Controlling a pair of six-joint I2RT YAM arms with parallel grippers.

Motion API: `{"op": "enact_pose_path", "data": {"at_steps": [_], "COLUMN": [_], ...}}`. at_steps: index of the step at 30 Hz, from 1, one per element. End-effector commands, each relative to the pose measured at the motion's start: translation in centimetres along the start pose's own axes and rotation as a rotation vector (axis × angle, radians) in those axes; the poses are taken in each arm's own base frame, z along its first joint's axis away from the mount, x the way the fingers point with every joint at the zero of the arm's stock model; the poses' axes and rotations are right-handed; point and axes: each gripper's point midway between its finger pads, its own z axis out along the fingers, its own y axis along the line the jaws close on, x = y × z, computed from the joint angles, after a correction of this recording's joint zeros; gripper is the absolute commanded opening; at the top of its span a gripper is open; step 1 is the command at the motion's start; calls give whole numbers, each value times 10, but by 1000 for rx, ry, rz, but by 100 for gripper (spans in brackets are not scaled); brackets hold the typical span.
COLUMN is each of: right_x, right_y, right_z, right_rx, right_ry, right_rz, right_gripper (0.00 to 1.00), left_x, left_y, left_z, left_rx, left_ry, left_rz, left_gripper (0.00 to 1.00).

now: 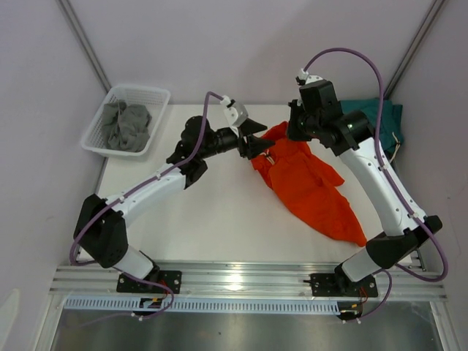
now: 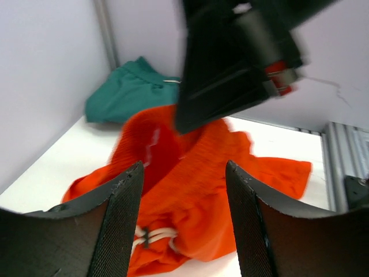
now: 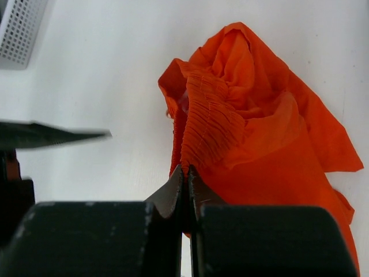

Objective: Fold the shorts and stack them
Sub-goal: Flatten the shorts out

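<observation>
The orange shorts [image 1: 307, 183] hang crumpled above the table [image 1: 212, 219], right of centre: light, limp, likely to sag. Your right gripper [image 3: 185, 173] is pinched on the ribbed waistband [image 3: 207, 121]; left gripper [image 2: 183, 173] gapes empty beside it. Take the waistband there too.

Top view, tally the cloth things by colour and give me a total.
Bright orange cloth shorts: 1
Dark teal-green cloth shorts: 1
Grey cloth heap in the white plastic basket: 1, separate pieces cannot be told
Total: 3
</observation>
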Motion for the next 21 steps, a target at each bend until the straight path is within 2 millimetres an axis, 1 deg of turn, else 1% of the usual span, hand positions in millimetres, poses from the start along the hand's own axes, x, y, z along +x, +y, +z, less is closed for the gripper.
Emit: {"op": "enact_pose_path", "data": {"at_steps": [1, 2, 3, 4, 5, 6, 7, 8, 9, 10, 11, 12, 13, 16, 17, 18, 19, 20, 21], "right_x": [-14, -13, -14, -7, -5, -5, 3, 4, 6, 5, 13, 16, 18, 29, 32, 34, 37, 38, 40], "right_y": [-5, -7, -10, -14, -17, -19, -23, -24, -23, -24, -25, -26, -28, -33, -33, -33, -31, -31, -32], "right_z": [-22, -23, -31, -30, -32, -41, -39, -42, -44, -56, -54, -57, -60, -66, -67, -68, -69, -72, -72], "right_rx": [27, 37, 37, 49, 54, 50, 58, 55, 48, 32, 29, 22, 20, 22, 18, 16, 8, 6, 13], "right_ry": [-64, -69, -86, -76, -79, -98, -84, -92, -98, -124, -118, -124, -130, -127, -123, -121, -117, -122, -121], "right_rz": [-39, -43, -42, -48, -47, -42, -46, -47, -54, -55, -62, -68, -69, -78, -84, -91, -99, -103, -106], "right_gripper": [0, 0, 0, 0, 0, 0, 0, 0, 0, 0, 0, 0, 0, 0, 0, 0, 0, 0, 0], "left_x": [-19, -16, -19, -9, 1, 0, 16, 28, 42, 47, 63, 86, 85, 92, 86, 96, 99, 91, 95], "left_y": [42, 49, 60, 62, 61, 61, 59, 65, 72, 83, 90, 96, 98, 99, 101, 105, 107, 111, 110], "left_z": [-25, -31, -42, -48, -53, -56, -59, -56, -54, -48, -46, -44, -40, -34, -30, -29, -27, -23, -21], "left_rx": [-143, -172, -200, -204, -199, -189, -190, -212, -234, -271, -295, -299, -289, -266, -262, -274, -275, -269, -257], "left_ry": [-105, -114, -136, -130, -122, -140, -113, -87, -46, 23, 77, 135, 142, 146, 138, 160, 172, 168, 183], "left_rz": [-57, -79, -106, -123, -136, -111, -117, -137, -184, -241, -283, -336, -354, -385, -385, -402, -412, -399, -406], "left_gripper": [62, 61, 62, 62, 62, 61, 61, 64, 64, 63, 59, 58, 57, 62, 63, 63, 64, 64, 64]}}
